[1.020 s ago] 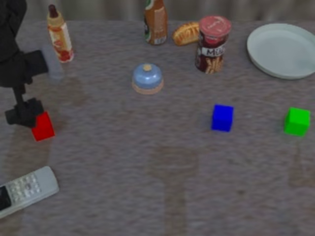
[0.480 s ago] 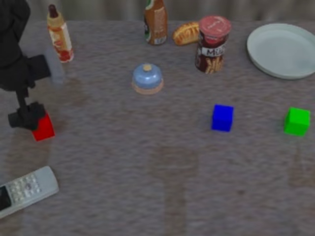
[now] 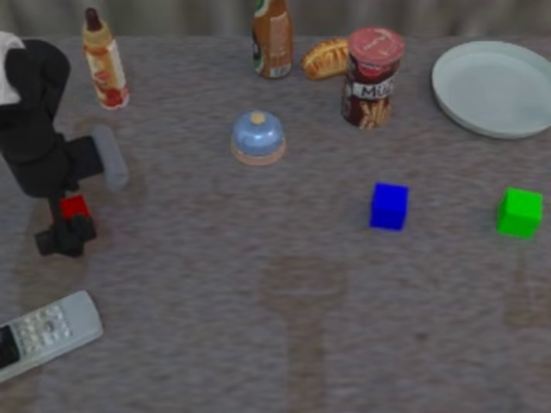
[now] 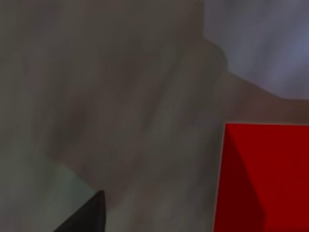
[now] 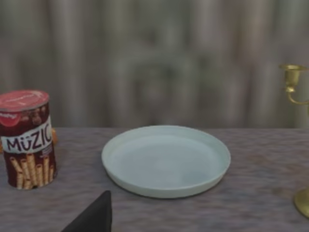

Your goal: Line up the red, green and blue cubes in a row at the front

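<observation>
The red cube (image 3: 74,206) sits at the left of the table, its front half hidden under my left gripper (image 3: 64,234). In the left wrist view the red cube (image 4: 270,179) fills one corner, and a wide gap of cloth separates it from the one dark fingertip (image 4: 91,217) that shows, so the gripper is open. The blue cube (image 3: 389,206) rests right of centre and the green cube (image 3: 520,212) near the right edge, both untouched. My right gripper (image 5: 159,227) is outside the top view, parked open facing the plate, showing one fingertip (image 5: 96,215).
A remote control (image 3: 47,331) lies at the front left, close to the left gripper. A blue bell (image 3: 257,137) stands mid-table. Along the back are a sauce bottle (image 3: 104,60), a brown bottle (image 3: 272,34), bread (image 3: 325,58), a snack can (image 3: 372,77) and a white plate (image 3: 495,88). A brass candlestick (image 5: 299,145) stands beside the plate.
My left arm has swung forward and down, so the gripper now sits over the red cube's front part instead of beside it on the left. The cubes have not moved.
</observation>
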You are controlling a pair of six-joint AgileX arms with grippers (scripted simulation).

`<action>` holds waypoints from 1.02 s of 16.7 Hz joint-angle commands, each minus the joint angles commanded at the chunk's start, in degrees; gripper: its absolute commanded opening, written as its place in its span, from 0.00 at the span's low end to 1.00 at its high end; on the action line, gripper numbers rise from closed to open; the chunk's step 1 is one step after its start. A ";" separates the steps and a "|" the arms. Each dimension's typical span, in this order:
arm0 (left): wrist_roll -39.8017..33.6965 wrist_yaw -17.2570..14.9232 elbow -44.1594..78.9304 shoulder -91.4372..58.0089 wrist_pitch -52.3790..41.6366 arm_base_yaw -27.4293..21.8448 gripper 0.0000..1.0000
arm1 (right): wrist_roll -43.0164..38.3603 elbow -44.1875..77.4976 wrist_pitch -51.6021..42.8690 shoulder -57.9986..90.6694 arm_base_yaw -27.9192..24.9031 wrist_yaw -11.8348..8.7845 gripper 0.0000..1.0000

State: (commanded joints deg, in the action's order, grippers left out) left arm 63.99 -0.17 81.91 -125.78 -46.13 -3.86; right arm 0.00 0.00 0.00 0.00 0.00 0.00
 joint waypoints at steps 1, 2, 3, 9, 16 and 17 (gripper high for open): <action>0.00 0.00 0.00 0.00 0.00 0.00 1.00 | 0.00 0.00 0.00 0.00 0.00 0.00 1.00; 0.00 0.00 0.00 0.00 0.00 0.00 1.00 | 0.00 0.00 0.00 0.00 0.00 0.00 1.00; 0.00 0.00 0.00 0.00 0.00 0.00 1.00 | 0.00 0.00 0.00 0.00 0.00 0.00 1.00; 0.00 0.00 0.00 0.00 0.00 0.00 0.55 | 0.00 0.00 0.00 0.00 0.00 0.00 1.00; 0.00 0.00 0.00 0.00 0.00 0.00 0.02 | 0.00 0.00 0.00 0.00 0.00 0.00 1.00; 0.00 0.00 0.00 0.00 0.00 0.00 0.00 | 0.00 0.00 0.00 0.00 0.00 0.00 1.00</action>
State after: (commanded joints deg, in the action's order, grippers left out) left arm 63.99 -0.17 81.91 -125.78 -46.13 -3.86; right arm 0.00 0.00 0.00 0.00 0.00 0.00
